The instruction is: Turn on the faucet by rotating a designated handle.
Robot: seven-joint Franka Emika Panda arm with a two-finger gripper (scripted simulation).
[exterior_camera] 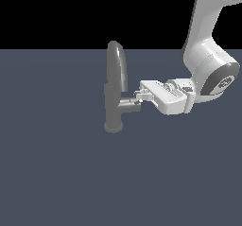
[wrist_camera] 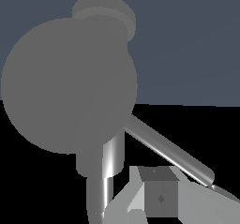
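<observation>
there is no brand name or readable writing anywhere; the only mark is a small pale emblem on the dark round cap of the white robot arm point(exterior_camera: 208, 73), too small to make out.

the dull grey metal faucet with the tall arched spout point(exterior_camera: 115, 85) stands upright on the flat slate-blue floor point(exterior_camera: 56, 173), a little toward the exterior view's left of centre, its round base resting on that surface. from its upright body a stubby horizontal grey cylinder sticks out toward the exterior view's right, and this belongs to the thin grey rod handle point(wrist_camera: 168, 153).

the white two-fingered gripper point(exterior_camera: 138, 97) reaches in sideways from the exterior view's right, level with that stub, and its tips sit right at the stub's outer end (touching it or just short of it, i cannot tell which). the arm's big white elbow rises behind it to the upper right of the exterior view.

in the wrist view the end face of the stub fills much of the frame as a large grey disc, with the rod slanting away from it and passing just beside a pale grey finger point(wrist_camera: 154, 197). the faucet's upright body shows as a bright cylinder near that finger.

whether the fingers are spread or pressed on the rod i cannot tell.
</observation>
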